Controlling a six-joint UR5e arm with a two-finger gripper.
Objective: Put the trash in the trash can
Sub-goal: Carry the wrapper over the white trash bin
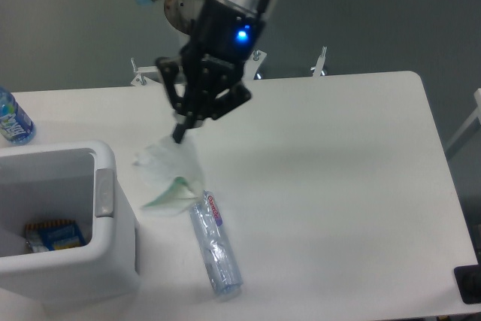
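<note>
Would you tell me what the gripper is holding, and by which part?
The gripper pinches the crumpled wrapper by its top edge; the rest hangs beneath.

White counter (338, 186) carries an upright blue-label bottle (13, 119) at its far left edge, two metal clamps (141, 73) and (321, 59) stand along the back edge, a dark object (468, 285) sits at the front right corner, and a blue-and-orange packet (54, 234) lies low at left.

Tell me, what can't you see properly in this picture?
- Gripper: its fingertips sink into the wrapper, so the grip is unclear.
- Clear bottle: its top is tucked under the wrapper; the label is too small to read.
- Trash can: cut off by the left edge.
- Blue-label bottle: cut off too.
</note>
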